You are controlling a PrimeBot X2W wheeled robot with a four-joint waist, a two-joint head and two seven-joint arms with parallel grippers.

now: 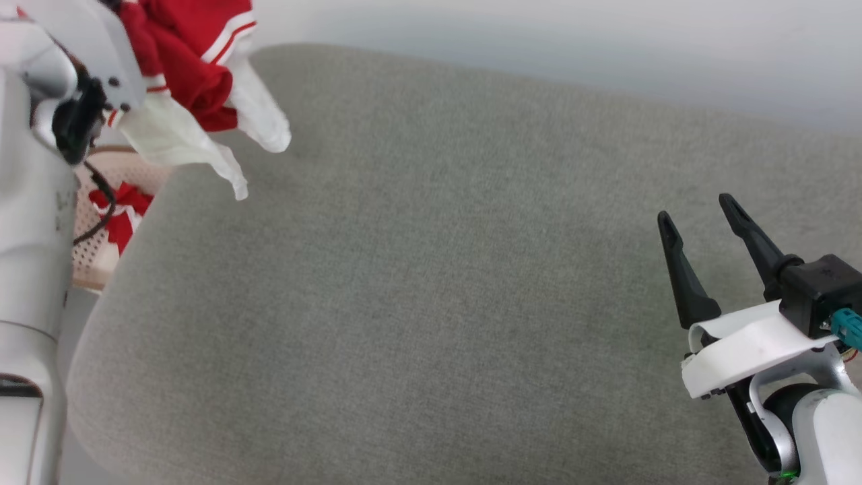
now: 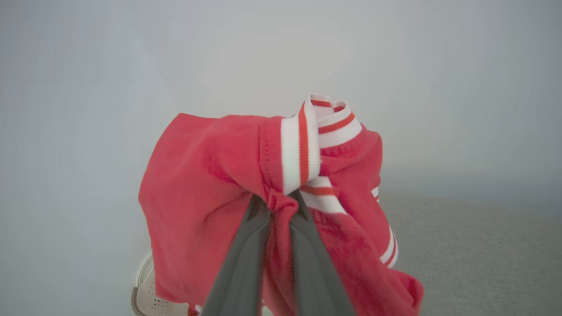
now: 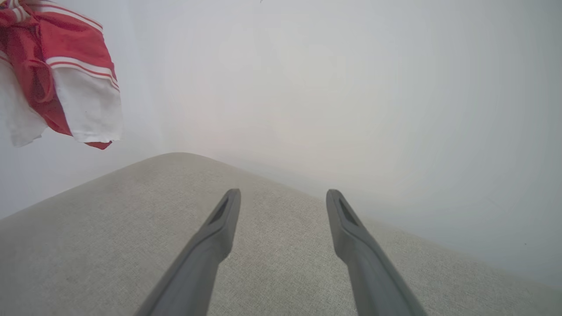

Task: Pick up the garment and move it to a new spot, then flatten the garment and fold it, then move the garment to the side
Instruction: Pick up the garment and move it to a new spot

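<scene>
Between left jaws, garment [image 2: 206, 175] pinched, hanging bunched

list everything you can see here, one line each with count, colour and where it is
garment: one, red with white sleeves and striped trim, hanging bunched above the padded surface's far left corner
padded surface: one, grey fabric, spread in front of the robot
basket: one, pale and perforated, beside the surface's left edge
cloth: one bundle, red and white, in the basket
wall: one, pale grey, behind the surface
left hand: one, dark fingers, shut on the garment, high at the upper left
right hand: one, dark fingers, open and empty, over the surface's right side
</scene>
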